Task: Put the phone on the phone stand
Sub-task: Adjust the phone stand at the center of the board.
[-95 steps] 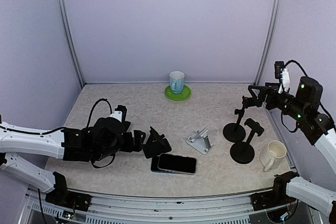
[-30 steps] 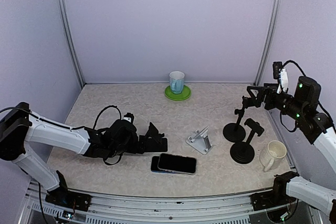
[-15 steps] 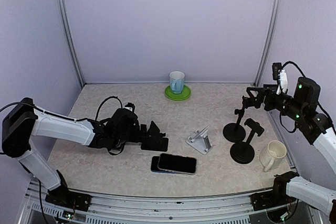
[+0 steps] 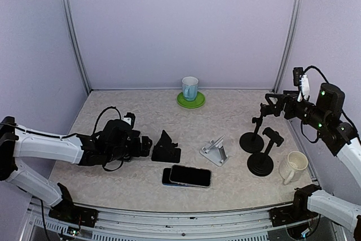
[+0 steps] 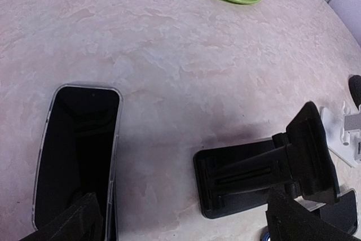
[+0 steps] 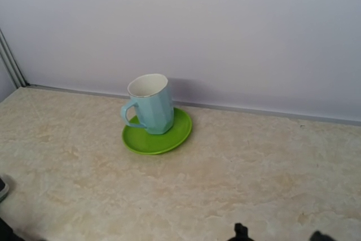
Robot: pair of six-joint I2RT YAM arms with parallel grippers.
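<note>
From above, the phone [image 4: 190, 175] lies flat on the bench [image 4: 113, 111], just on the near side of the black phone stand [image 4: 166, 150] and not touching it. The left hand [image 4: 145, 146] sits low just left of the stand, spread wide and empty. The right hand [image 4: 269, 109] hangs well to the stand's right, also wide and holding nothing.

The left wrist camera shows the phone [image 5: 79, 156] screen up, apart from the stand [image 5: 271, 167], with nothing between the hand's fingers [image 5: 84, 218].

The right wrist camera shows only a blue mug [image 6: 151, 103] on a green saucer [image 6: 169, 136], far behind the stand.

As I see it, the stand is ready but nothing is placed yet. Picking up the phone and setting it on the stand are both left to do.
</note>
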